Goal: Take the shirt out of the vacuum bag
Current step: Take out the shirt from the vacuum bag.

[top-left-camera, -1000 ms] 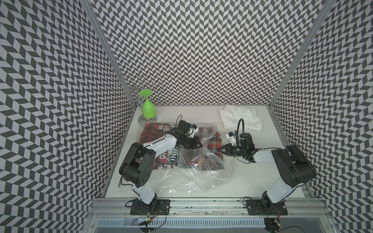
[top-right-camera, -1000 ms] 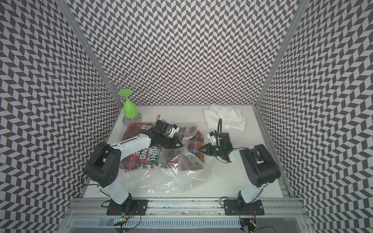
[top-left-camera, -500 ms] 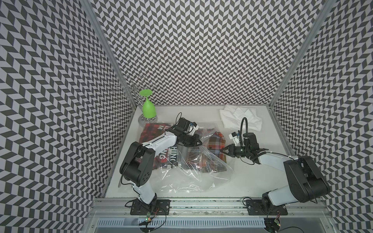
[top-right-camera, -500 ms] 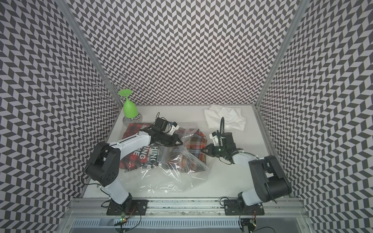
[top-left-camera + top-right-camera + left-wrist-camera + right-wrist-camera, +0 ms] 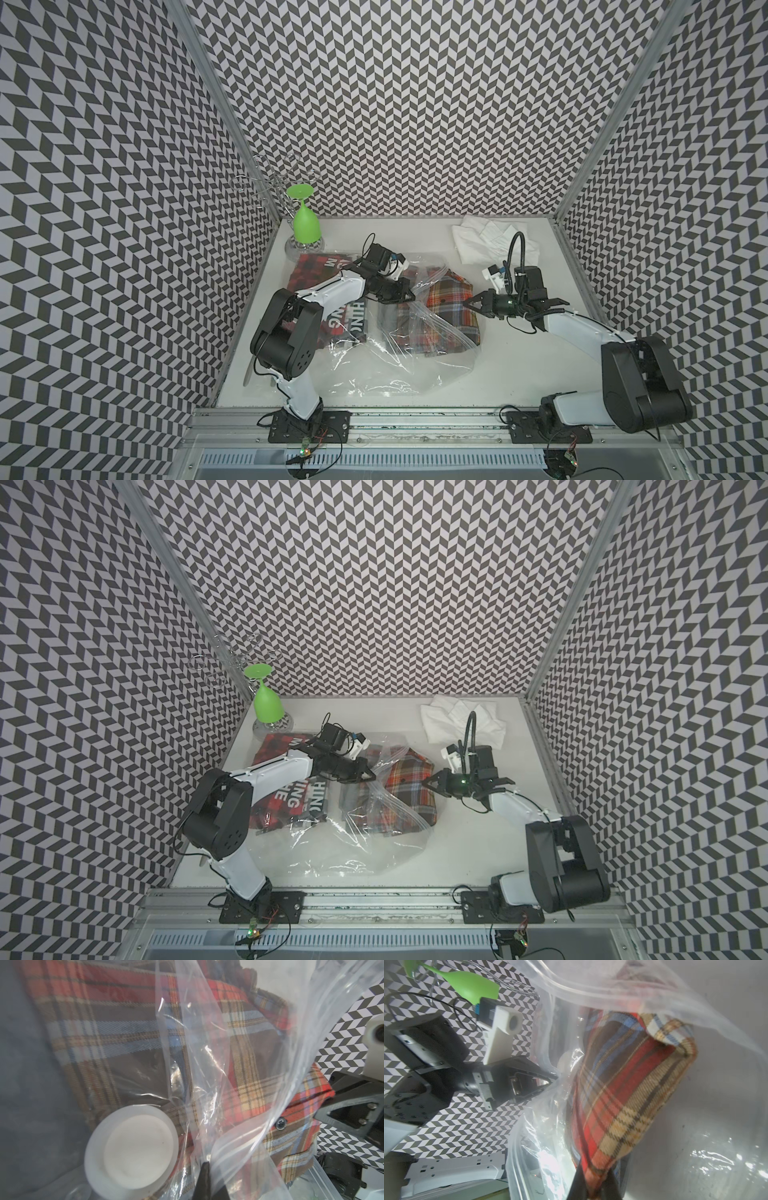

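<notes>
I work over a white tabletop (image 5: 532, 365) boxed in by walls (image 5: 415, 104) of black-and-white chevron pattern, with metal posts in the back corners and a rail along my near edge. Taking the back wall as 12 o'clock, an upturned green glass (image 5: 306, 222) hangs on a wire rack (image 5: 270, 187) at 11 o'clock. A crumpled white cloth (image 5: 478, 245) lies at 1 o'clock. A red-and-black checked cloth (image 5: 313, 266) with white lettering lies at 10 o'clock; I cannot tell whether it is inside the plastic.

The vacuum bag (image 5: 374, 365) sprawls from the middle of the table toward 7 o'clock, crinkled and see-through. Its round white valve disc (image 5: 133, 1147) shows close up in my left wrist view. The plaid shirt (image 5: 453, 299) sits at the centre. Its 3 o'clock end pokes out past the bag's zip edge, and the rest lies under the film.

My left gripper (image 5: 411, 296) is clenched on the bag's film near the mouth, just at 9 o'clock of the shirt. My right gripper (image 5: 466, 302) is at 3 o'clock of the shirt, and its jaws are clamped on a fold of the plaid fabric, as my right wrist view shows.
</notes>
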Controlling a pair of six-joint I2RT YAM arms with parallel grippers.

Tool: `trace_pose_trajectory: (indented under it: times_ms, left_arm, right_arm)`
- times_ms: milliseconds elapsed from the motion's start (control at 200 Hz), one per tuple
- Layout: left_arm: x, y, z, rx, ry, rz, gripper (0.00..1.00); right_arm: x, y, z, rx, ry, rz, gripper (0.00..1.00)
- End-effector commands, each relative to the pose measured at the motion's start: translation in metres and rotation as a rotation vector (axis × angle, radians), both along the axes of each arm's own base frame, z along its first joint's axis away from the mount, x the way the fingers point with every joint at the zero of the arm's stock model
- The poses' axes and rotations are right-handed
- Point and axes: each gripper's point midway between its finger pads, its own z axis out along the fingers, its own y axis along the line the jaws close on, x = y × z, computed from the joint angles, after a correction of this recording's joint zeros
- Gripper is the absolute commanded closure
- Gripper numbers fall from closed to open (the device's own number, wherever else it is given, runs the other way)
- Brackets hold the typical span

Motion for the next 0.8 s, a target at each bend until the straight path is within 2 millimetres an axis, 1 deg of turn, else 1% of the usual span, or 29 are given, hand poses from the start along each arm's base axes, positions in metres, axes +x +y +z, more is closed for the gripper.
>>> trace_pose_trajectory:
  times_ms: [0, 50, 135, 270, 340, 471, 566, 686, 796]
  left_arm:
    - [-0.001, 0.001, -0.004, 0.015, 0.01, -0.012, 1.0]
    - [-0.001, 0.0, -0.003, 0.008, 0.014, -0.014, 1.0]
    - [-0.001, -0.004, 0.005, -0.013, 0.011, -0.022, 1.0]
    - [0.007, -0.009, 0.025, -0.045, -0.016, -0.02, 1.0]
    - [0.01, -0.01, 0.03, -0.053, -0.023, -0.019, 1.0]
    - [0.011, -0.011, 0.029, -0.051, -0.019, -0.021, 1.0]
    - [0.008, -0.009, 0.021, -0.041, -0.007, -0.021, 1.0]
    - [0.006, -0.007, 0.015, -0.033, 0.003, -0.019, 1.0]
    - [0.007, -0.004, 0.014, -0.024, -0.001, -0.013, 1.0]
  right_arm:
    - [0.008, 0.004, 0.035, 0.051, -0.101, 0.032, 1.0]
    - [0.008, 0.006, 0.041, 0.068, -0.106, 0.036, 1.0]
    - [0.007, 0.009, 0.054, 0.101, -0.12, 0.047, 1.0]
    - [0.006, 0.011, 0.073, 0.132, -0.146, 0.052, 1.0]
    - [0.007, 0.012, 0.083, 0.147, -0.159, 0.055, 1.0]
    - [0.004, 0.015, 0.1, 0.175, -0.182, 0.06, 1.0]
    - [0.003, 0.014, 0.102, 0.172, -0.183, 0.052, 1.0]
    - [0.002, 0.008, 0.09, 0.114, -0.164, 0.028, 1.0]
    - [0.002, 0.002, 0.088, 0.072, -0.162, 0.014, 1.0]
